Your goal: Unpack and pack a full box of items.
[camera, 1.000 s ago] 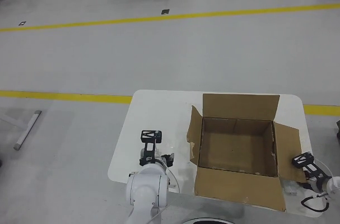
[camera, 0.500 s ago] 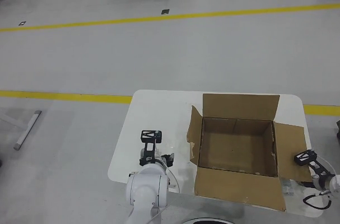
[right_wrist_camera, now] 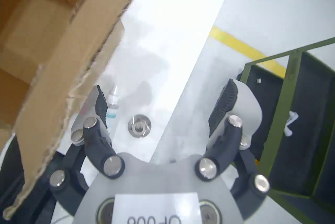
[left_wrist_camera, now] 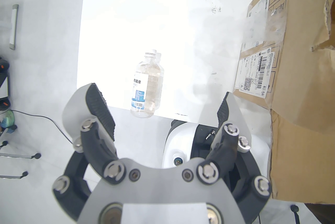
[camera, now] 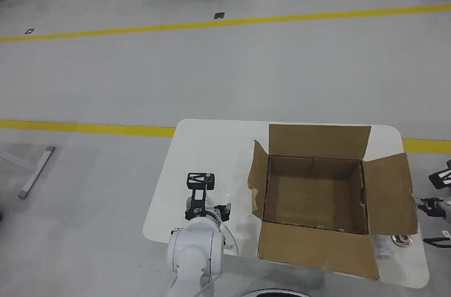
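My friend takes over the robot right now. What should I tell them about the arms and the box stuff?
Left gripper: jaws open, empty, near a clear bottle lying on the white table, left of the cardboard box.
Right gripper: jaws open, empty, just past the table's right edge, beside the box's right flap.
A small vial and a round metal part sit on the table by that flap.
Done: box open, looks empty.
Left: probably packing the things back in.
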Robot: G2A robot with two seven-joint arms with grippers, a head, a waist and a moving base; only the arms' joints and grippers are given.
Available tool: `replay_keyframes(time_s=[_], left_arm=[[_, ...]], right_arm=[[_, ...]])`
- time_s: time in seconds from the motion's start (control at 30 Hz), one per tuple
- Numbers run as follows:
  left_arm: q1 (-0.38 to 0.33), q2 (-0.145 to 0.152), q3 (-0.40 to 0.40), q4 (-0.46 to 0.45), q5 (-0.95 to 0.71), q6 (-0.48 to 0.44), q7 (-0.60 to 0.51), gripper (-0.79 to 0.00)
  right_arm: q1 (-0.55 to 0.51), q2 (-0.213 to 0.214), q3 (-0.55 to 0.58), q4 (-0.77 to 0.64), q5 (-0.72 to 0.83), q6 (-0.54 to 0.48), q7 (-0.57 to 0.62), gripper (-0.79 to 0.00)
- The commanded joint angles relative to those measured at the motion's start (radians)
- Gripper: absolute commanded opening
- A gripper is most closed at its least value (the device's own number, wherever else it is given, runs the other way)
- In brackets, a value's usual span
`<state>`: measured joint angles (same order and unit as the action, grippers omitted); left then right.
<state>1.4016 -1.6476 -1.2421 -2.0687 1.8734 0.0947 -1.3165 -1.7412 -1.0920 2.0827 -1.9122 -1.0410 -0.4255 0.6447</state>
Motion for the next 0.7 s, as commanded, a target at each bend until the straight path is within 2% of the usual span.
replay_keyframes(time_s=[0.0,0.07,0.1,0.13,0.3,0.47,0.67], left_arm=[[0.0,0.0,0.0,0.0,0.0,0.0,0.0,0.0],[0.0,0.0,0.0,0.0,0.0,0.0,0.0,0.0],[0.0,0.0,0.0,0.0,0.0,0.0,0.0,0.0],[0.0,0.0,0.0,0.0,0.0,0.0,0.0,0.0],[0.0,0.0,0.0,0.0,0.0,0.0,0.0,0.0],[0.0,0.0,0.0,0.0,0.0,0.0,0.0,0.0],[0.0,0.0,0.0,0.0,0.0,0.0,0.0,0.0]], right_arm=[[-0.01,-0.007,0.006,-0.008,0.029,0.035,-0.128,-0.425],[-0.021,-0.014,-0.002,-0.022,0.025,0.07,-0.249,-0.548],[-0.029,-0.018,-0.013,-0.027,0.033,0.079,-0.304,-0.723],[-0.032,-0.023,-0.022,-0.036,0.054,0.087,-0.366,-0.785],[-0.039,-0.038,-0.078,-0.064,0.122,0.103,-0.558,-0.785],[-0.008,-0.051,-0.167,-0.074,0.243,0.087,-0.665,-0.785],[0.038,-0.063,-0.268,-0.067,0.247,0.109,-0.754,-0.785]])
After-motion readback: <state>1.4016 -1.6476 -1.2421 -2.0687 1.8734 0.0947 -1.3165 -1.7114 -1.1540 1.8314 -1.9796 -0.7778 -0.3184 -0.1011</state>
